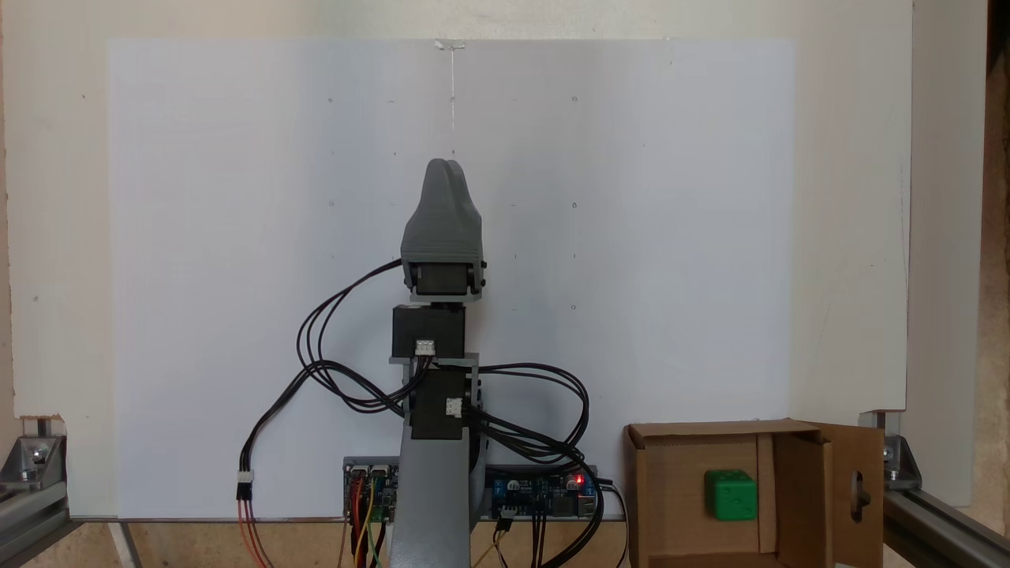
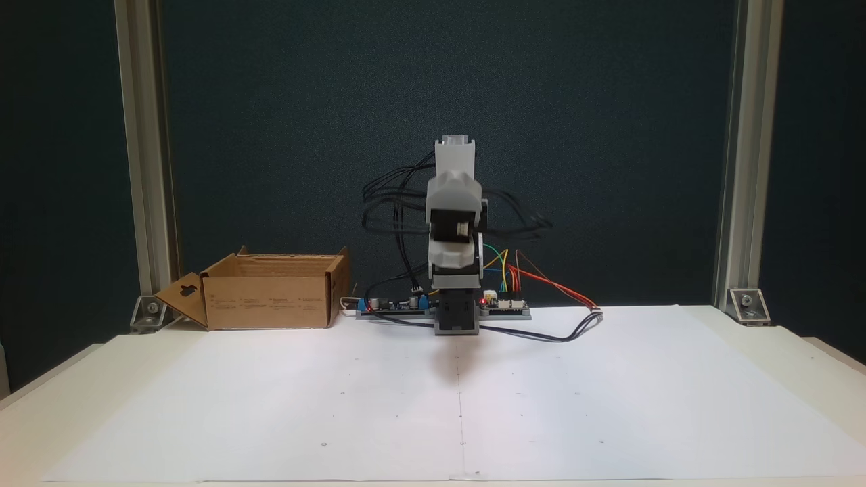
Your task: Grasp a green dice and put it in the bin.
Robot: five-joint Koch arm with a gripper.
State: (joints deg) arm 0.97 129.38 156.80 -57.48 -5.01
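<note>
White paper (image 2: pixel 338 406) covered the table, bare in front of the arm. At its back edge the bin (image 1: pixel 671 489) stood open, the dice (image 1: pixel 731 495) on its floor. The gripper (image 1: pixel 445 167) hung mid-sheet, well apart from it, jaws partly open and empty.

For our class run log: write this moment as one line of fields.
small bright green plastic dice: inside brown cardboard box | grey hand: raised over white sheet, apart from box, holding nothing, jaws unclear | stage: dice in bin
</note>
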